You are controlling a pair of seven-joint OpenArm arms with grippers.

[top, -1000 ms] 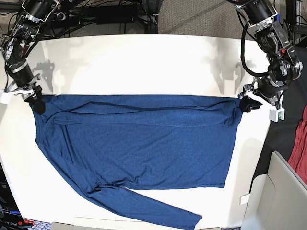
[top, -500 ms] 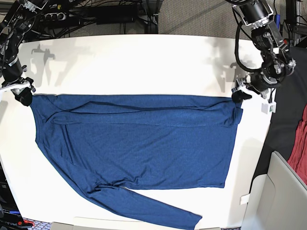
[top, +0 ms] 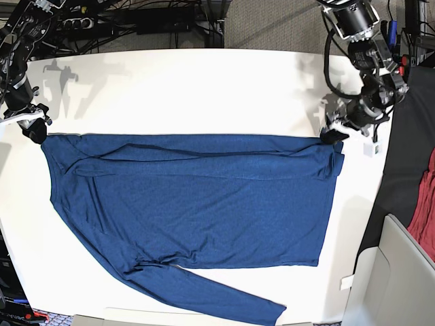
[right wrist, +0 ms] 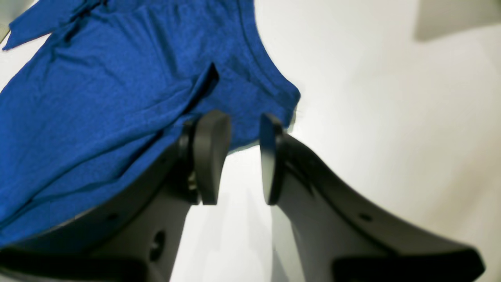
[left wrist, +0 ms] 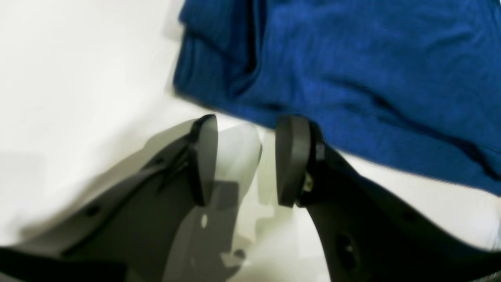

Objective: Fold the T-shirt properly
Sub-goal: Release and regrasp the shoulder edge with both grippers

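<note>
Table [top: 204, 81]: one, white, carrying the shirt. Shirt [top: 197, 204]: one, dark blue, spread flat across the table's middle and near half, top strip already doubled over, one long sleeve trailing toward the table's near edge. Judged light, thin and limp; it will sag and drag, slide readily on the smooth top, and wrinkle if pulled unevenly. Best hold: the two far corners of the folded edge, pinched through both layers. Hands: two. Left hand [left wrist: 244, 160] sits just off the shirt's far corner, fingers parted narrowly, holding nothing. Right hand [right wrist: 236, 156] sits at the opposite far corner, likewise slightly parted and empty.
</note>
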